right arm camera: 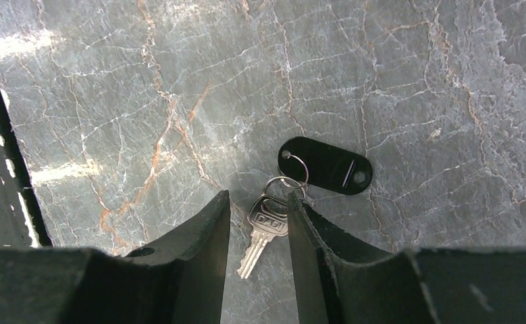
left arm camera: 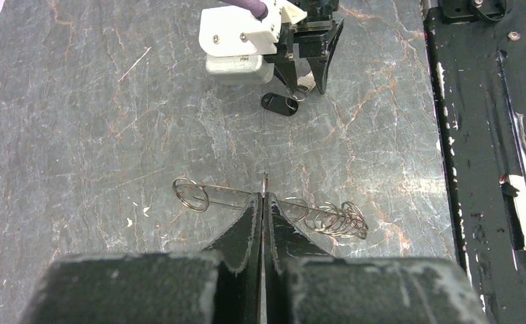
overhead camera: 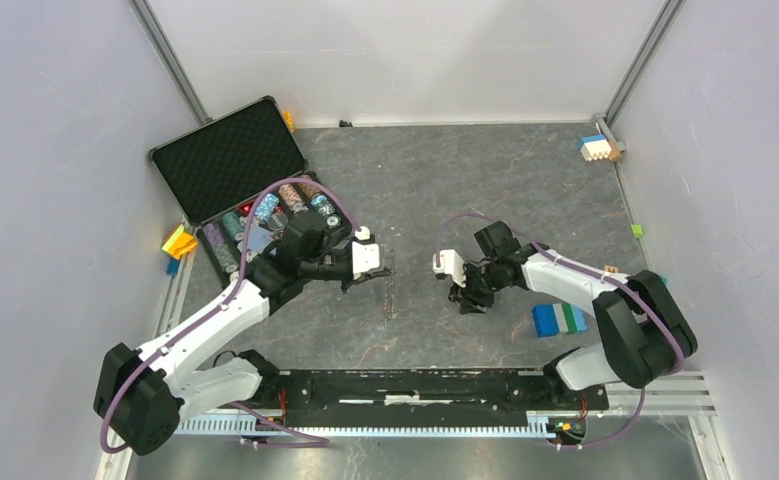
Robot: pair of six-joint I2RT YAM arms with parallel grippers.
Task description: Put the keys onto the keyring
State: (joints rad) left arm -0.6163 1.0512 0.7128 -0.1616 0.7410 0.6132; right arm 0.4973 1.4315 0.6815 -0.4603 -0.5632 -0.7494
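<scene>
A small silver key [right arm camera: 267,229] lies flat on the grey table, joined by a small ring to a black oval tag [right arm camera: 327,167]. My right gripper [right arm camera: 258,197] is open, low over the table, with one finger on each side of the key's head. The keyring [left arm camera: 206,192] is a long thin wire loop with several small rings [left arm camera: 344,219] bunched at one end. My left gripper [left arm camera: 263,197] is shut on the middle of this wire. In the left wrist view the right gripper [left arm camera: 307,81] and the tag [left arm camera: 278,104] lie ahead. From above, the left [overhead camera: 383,268] and right [overhead camera: 462,298] grippers face each other.
An open black case [overhead camera: 227,160] with poker chips [overhead camera: 265,215] stands at the back left. A blue, green and white block [overhead camera: 559,318] lies by the right arm. A yellow block [overhead camera: 178,241] sits at the left edge, small blocks [overhead camera: 598,148] at the back right corner. A black rail [overhead camera: 415,388] runs along the near edge.
</scene>
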